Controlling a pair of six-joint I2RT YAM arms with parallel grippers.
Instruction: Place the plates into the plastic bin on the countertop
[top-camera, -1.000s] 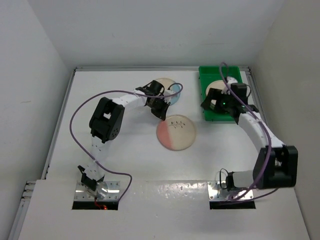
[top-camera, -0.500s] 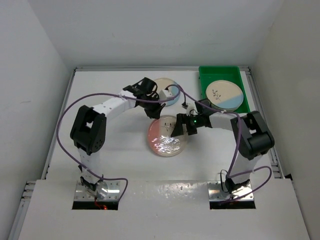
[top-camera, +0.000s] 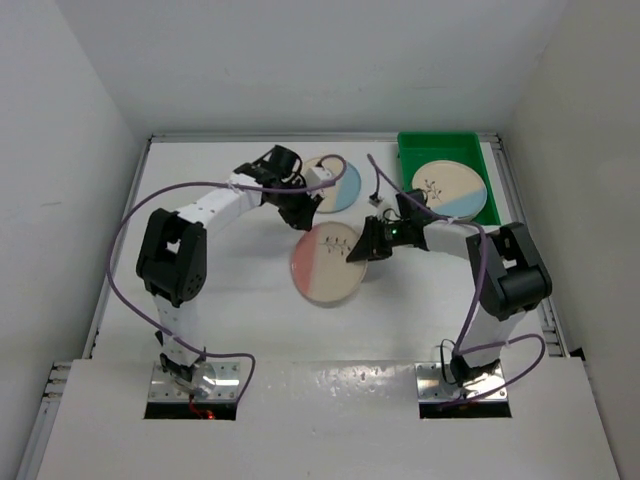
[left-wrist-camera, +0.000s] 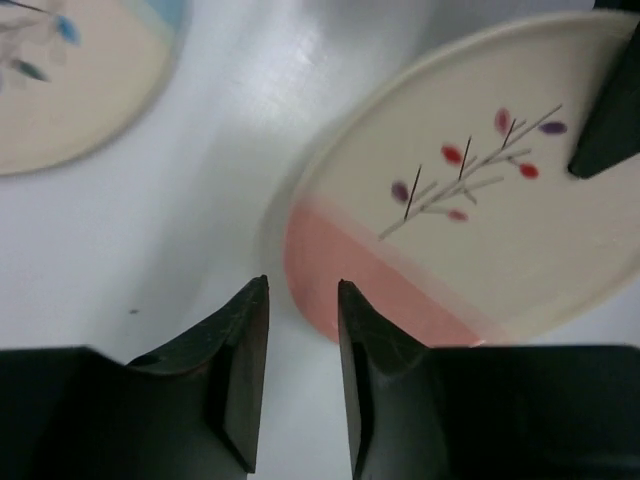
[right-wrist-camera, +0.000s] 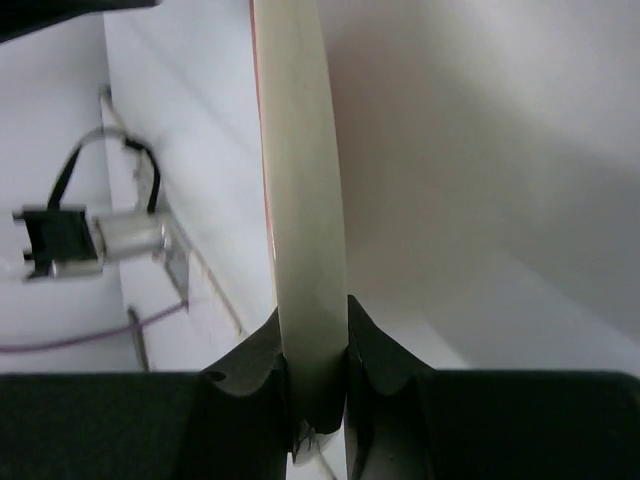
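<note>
Top external: plate (top-camera: 450, 190) in green bin (top-camera: 440, 147)

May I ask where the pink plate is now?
Top view: the pink plate is mid-table, its right rim pinched in the right hand, in front of the loose blue plate.

Your tally from overhead

You have three plates: a pink-segment plate (top-camera: 325, 262) at the centre of the frame, a blue-segment plate (top-camera: 340, 188) just above it at upper centre, and a second blue-segment plate (top-camera: 450, 190) at upper right. You have one green plastic bin (top-camera: 420, 150), also at upper right, and two arms, the left arm (top-camera: 205, 208) and the right arm (top-camera: 450, 232).
</note>
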